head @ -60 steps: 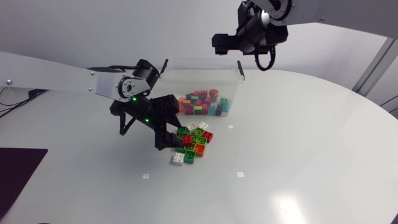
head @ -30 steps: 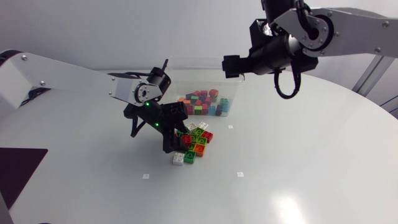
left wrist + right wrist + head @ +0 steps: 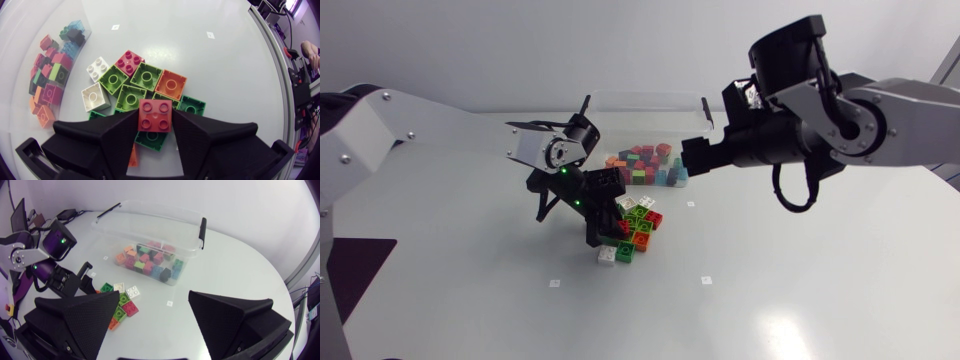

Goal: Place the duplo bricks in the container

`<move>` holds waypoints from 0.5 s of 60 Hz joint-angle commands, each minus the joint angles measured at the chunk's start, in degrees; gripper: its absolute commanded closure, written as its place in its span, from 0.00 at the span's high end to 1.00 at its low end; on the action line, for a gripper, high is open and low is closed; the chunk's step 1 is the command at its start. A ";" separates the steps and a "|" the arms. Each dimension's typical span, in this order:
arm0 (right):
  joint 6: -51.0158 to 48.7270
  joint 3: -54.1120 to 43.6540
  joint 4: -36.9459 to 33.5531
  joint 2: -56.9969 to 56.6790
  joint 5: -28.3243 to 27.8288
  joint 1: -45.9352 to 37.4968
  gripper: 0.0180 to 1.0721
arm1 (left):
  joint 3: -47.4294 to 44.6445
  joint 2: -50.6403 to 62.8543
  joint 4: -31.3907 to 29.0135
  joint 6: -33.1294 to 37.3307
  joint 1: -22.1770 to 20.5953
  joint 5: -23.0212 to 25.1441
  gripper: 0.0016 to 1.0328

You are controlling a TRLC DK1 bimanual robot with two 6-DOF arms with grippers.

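Found left arm [image 3: 380, 130] coming in well to the left of the container [image 3: 645, 97] and extended toward its front. Noted left gripper [image 3: 605, 228] low in front of the container's left half, its wedge fingers pinching a red brick [image 3: 155, 115] from two sides, four studs showing. Recorded a loose pile of bricks [image 3: 640, 222] under and beside that gripper, near the container's front wall: green, orange, red and white pieces on the table [image 3: 820, 290]. Logged one white brick [image 3: 607, 256] at the pile's edge farthest from the container. Confirmed mixed bricks [image 3: 645, 165] inside the container, gathered along its front wall. Found right gripper [image 3: 154, 300] in the air in front of the container's right side, fingers spread wide, holding nothing.
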 commanded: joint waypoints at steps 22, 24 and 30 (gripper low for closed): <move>-6.36 -9.16 4.38 -0.13 -4.60 2.53 0.94 | -1.82 -4.30 -0.46 -0.47 0.60 0.04 0.30; -6.71 -9.51 5.00 0.48 -4.60 2.62 0.94 | -2.09 -5.17 -0.46 -0.55 0.69 0.04 0.30; -7.94 -10.31 6.32 2.77 -6.01 2.53 0.94 | -2.79 -7.55 -0.54 -0.90 0.95 0.04 0.30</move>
